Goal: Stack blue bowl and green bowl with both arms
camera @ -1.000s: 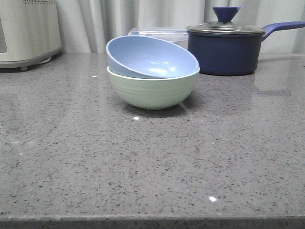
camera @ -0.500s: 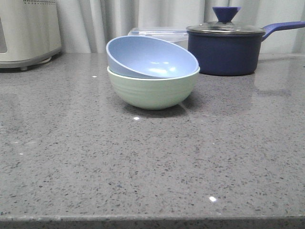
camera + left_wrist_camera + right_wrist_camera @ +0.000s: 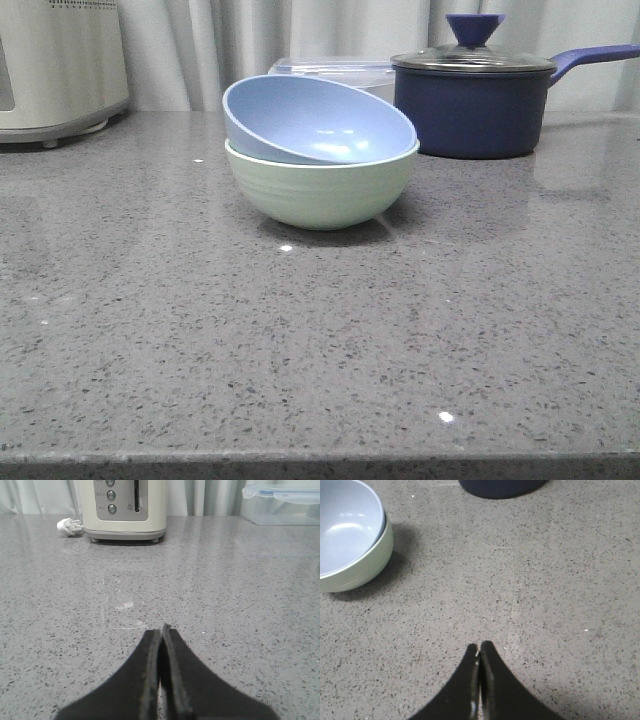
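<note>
Two bowls stacked, upper one sitting crooked; both pincers empty and pressed together.

Front view: blue bowl point(image 3: 318, 122) rests inside green bowl point(image 3: 321, 186) near the countertop point(image 3: 320, 350) middle, tilted, its left rim riding high. Navy saucepan point(image 3: 472, 98) and clear container point(image 3: 335, 72) stand behind. Risk, as I judge it: a nudge could slide the tilted bowl out. Left wrist view: left gripper point(image 3: 161, 630) closed on nothing, facing a toaster point(image 3: 125, 507); no bowls in sight. Right wrist view: right gripper point(image 3: 479, 647) closed, empty, well apart from the stack; any careless sweep toward it could tip it.
</note>
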Motion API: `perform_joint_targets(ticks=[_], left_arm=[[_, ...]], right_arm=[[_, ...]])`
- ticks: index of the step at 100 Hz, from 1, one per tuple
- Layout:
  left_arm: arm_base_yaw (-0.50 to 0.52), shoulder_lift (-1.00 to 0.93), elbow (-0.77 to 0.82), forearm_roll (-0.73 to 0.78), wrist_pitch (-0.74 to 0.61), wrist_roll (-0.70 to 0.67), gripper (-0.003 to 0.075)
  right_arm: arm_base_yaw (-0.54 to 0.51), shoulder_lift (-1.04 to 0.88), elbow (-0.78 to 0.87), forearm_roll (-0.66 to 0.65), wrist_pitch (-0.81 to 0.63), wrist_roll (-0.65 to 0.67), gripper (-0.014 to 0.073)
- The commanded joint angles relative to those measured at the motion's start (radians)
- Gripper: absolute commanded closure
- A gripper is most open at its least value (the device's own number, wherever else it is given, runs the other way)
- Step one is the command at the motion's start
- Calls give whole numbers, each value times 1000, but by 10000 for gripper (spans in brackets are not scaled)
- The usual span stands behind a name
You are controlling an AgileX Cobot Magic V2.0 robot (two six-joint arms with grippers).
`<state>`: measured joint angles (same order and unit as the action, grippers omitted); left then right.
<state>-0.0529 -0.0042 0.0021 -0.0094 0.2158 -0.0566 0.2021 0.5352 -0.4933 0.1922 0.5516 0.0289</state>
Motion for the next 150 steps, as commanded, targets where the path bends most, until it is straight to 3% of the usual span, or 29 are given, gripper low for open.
perform_joint_targets(ticks=[1, 81, 126, 150], left_arm=[[7, -34, 41, -10, -77, -1, 741], [7, -34, 41, -10, -77, -1, 741], [7, -34, 41, -10, -77, -1, 741], [7, -34, 41, -10, -77, -1, 741]], right_arm=[[-8, 1, -28, -1, -63, -4, 674], [26, 1, -25, -1, -78, -4, 674], [25, -53, 187, -104, -635, 7, 674], [-4, -98, 308, -167, -708, 92, 674]])
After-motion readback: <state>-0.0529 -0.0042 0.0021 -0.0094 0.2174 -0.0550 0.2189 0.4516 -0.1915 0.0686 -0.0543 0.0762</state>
